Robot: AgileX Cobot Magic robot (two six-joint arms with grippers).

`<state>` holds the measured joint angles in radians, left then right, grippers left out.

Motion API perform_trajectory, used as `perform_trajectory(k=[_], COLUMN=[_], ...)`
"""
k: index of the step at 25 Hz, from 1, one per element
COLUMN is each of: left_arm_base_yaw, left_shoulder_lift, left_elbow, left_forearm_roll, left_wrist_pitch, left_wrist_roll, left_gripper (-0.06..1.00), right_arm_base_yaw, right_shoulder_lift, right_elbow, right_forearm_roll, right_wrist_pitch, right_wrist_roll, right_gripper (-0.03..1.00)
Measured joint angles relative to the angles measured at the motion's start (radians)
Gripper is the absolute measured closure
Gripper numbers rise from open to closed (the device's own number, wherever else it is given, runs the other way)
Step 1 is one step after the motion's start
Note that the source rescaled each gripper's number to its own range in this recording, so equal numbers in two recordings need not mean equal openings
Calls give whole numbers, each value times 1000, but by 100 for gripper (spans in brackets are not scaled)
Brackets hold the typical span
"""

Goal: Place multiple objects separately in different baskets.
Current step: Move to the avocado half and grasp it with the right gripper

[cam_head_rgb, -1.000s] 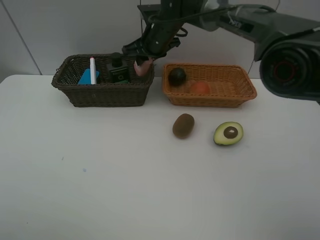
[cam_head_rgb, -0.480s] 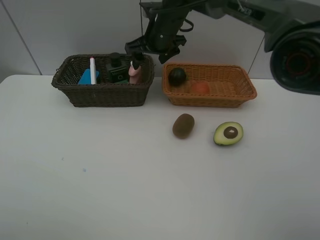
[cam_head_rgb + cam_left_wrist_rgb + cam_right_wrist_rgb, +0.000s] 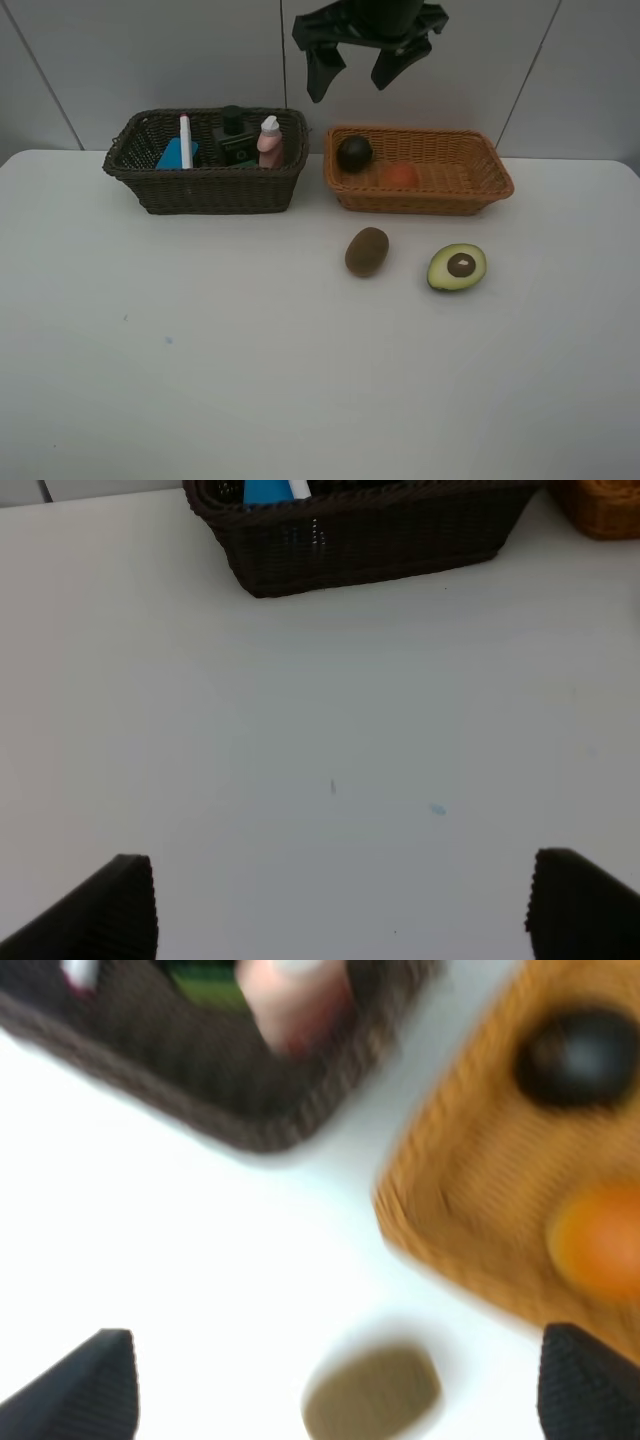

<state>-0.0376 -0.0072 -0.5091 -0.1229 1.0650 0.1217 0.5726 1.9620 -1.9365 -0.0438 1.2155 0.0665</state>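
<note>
The dark brown basket [image 3: 215, 190] holds the white marker [image 3: 185, 138], blue eraser [image 3: 174, 154], dark green bottle [image 3: 236, 142] and the upright pink bottle [image 3: 268, 142]. The tan basket [image 3: 420, 200] holds the mangosteen [image 3: 354, 153] and orange bun [image 3: 400, 175]. The kiwi [image 3: 367, 251] and halved avocado [image 3: 457, 267] lie on the table in front of the tan basket. My right gripper [image 3: 355, 78] is open and empty, high above the gap between the baskets. Its blurred view shows the kiwi [image 3: 372, 1392] below. My left gripper [image 3: 345, 920] is open over bare table in front of the dark basket [image 3: 360, 535].
The white table [image 3: 250, 350] spreads wide in front of the baskets, with small marks on its left part. A panelled wall stands right behind the baskets. The left arm does not show in the high view.
My right gripper has let go of the pink bottle, which now stands in the dark basket. The gripper has risen and moved right, jaws open.
</note>
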Motion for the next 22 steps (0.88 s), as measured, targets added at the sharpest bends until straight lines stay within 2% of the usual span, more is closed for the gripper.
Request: perform_trajectory(k=[3,6,11,16,22], left_arm_base_yaw=[0,0,0,0,0], left_shoulder_lift=[0,0,0,0,0], left_elbow=[0,0,0,0,0], left_forearm_roll=[0,0,0,0,0], left_wrist_pitch=[0,0,0,0,0], left_wrist_roll=[0,0,0,0,0], left_gripper=[4,4,4,4,4], right_arm_base_yaw=[-24,-68,-220,-362,-391], right_shoulder_lift=[-111,-207,-265,-265,-265], right_elbow=[182,378,591,705,795], right_forearm_roll=[-25,-45,-14,80,124], right_wrist_pitch=[-1,4,-11,-122,-311], right_wrist_roll=[56,164,305,409,559], right_gripper=[-3,-3,-3,-3,-3])
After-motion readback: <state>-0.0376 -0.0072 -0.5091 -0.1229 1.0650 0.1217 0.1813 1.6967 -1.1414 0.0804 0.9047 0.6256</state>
